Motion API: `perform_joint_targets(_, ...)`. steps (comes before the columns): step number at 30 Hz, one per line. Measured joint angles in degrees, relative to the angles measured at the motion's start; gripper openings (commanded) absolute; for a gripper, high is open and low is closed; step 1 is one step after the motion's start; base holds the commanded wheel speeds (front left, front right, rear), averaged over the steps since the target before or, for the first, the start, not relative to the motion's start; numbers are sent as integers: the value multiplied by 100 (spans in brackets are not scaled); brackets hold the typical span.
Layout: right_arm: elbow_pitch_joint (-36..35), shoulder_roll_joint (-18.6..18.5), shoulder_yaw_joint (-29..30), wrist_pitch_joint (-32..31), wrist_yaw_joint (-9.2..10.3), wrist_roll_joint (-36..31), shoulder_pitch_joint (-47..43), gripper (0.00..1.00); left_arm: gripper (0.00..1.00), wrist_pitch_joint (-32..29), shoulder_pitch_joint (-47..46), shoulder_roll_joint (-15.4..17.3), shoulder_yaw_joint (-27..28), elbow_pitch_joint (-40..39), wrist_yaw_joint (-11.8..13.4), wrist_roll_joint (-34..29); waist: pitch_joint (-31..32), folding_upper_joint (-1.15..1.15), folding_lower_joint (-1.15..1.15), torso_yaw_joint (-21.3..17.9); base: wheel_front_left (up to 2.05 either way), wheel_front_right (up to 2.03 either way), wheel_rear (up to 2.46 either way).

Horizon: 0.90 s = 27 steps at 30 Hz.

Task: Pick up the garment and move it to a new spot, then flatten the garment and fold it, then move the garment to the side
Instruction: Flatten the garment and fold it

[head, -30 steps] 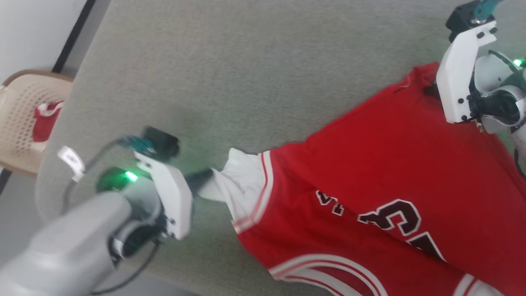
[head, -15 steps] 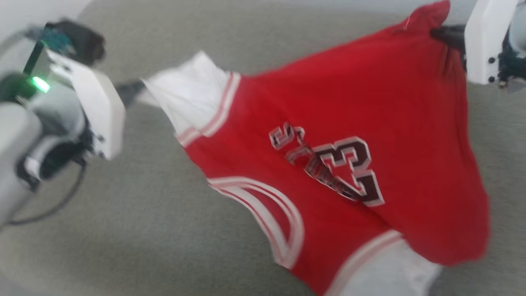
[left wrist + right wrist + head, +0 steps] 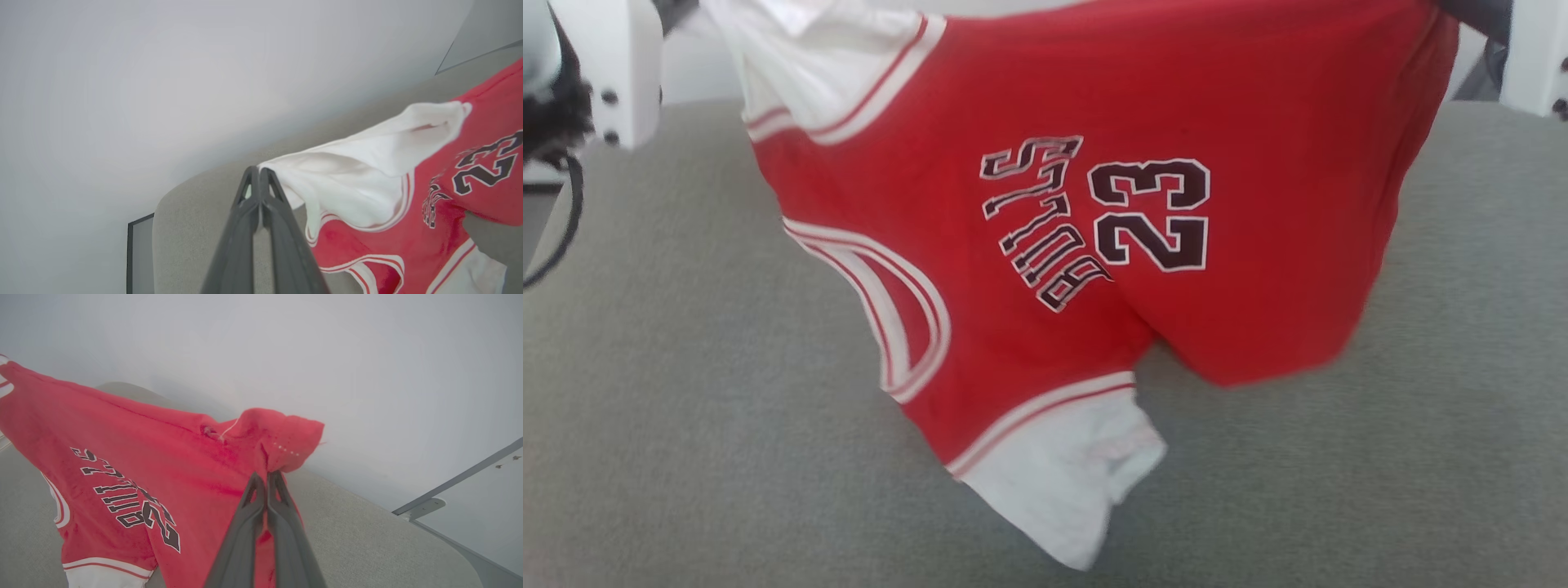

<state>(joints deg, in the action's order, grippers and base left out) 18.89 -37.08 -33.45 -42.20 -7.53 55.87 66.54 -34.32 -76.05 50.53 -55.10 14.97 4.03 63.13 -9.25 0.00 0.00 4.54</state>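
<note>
Since 1 second ago the garment has come up off the table. Then it stretched low across the grey surface between the 2 arms; now it hangs like a curtain from its upper edge, with the "BULLS 23" lettering facing the head camera and turned sideways. The head camera has shifted too, so part of the change is the view itself.

The left gripper has its fingers pressed together on the tip of a white sleeve. The right gripper has its fingers clamped on a bunched red corner. The other sleeve dangles lowest, and I cannot tell whether it clears the table or brushes it.

I judge the pick-up done and the carry to a new spot under way, with flattening and folding yet to come.
</note>
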Motion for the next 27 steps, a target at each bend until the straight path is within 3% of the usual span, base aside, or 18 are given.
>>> perform_joint_targets(10,9,201,233,-59,0,-15,68,0,0,-232,-681,-382,21,768,-241,-86,332,0,0,-389,0,0,0)
perform_joint_targets(14,198,369,355,92,0,-146,185,0,0,14,-902,-568,51,1085,-339,-244,279,0,0,-463,0,0,0)
perform_joint_targets(18,506,560,416,570,0,-487,474,0,0,684,-1206,-801,146,1473,-443,-506,70,0,0,-502,0,0,0)
perform_joint_targets(27,1808,1188,363,2572,0,-1758,1784,0,0,2828,-2573,-1530,307,2757,-539,-1536,-847,0,0,-537,0,0,0)
